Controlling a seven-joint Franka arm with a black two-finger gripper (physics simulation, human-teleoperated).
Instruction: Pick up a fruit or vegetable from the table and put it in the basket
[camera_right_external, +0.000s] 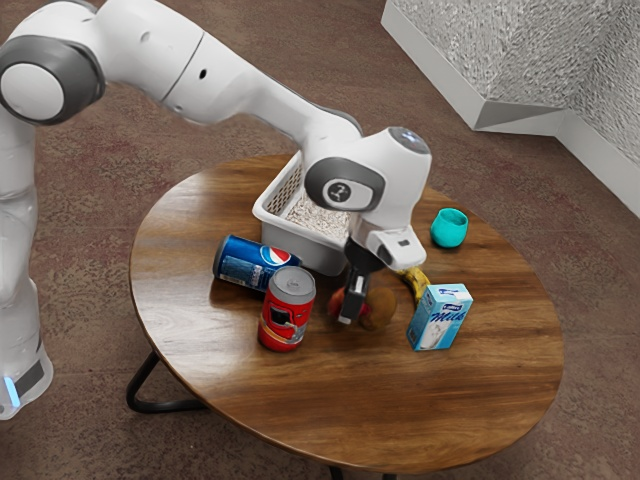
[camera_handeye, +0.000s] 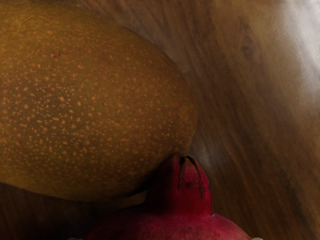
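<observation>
I cannot tell whether the pincer grips the pomegranate; the speckled fruit, apparently touching its crown, could jostle it loose during lifting.

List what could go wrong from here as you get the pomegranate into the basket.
The speckled fruit lies right up against the crown of the pomegranate, so lifting could nudge it and set it rolling.

The red can stands upright close to my gripper; a sideways drift that way might knock it over.

The basket has raised walls, so a low carry could catch the fruit on its rim.
</observation>
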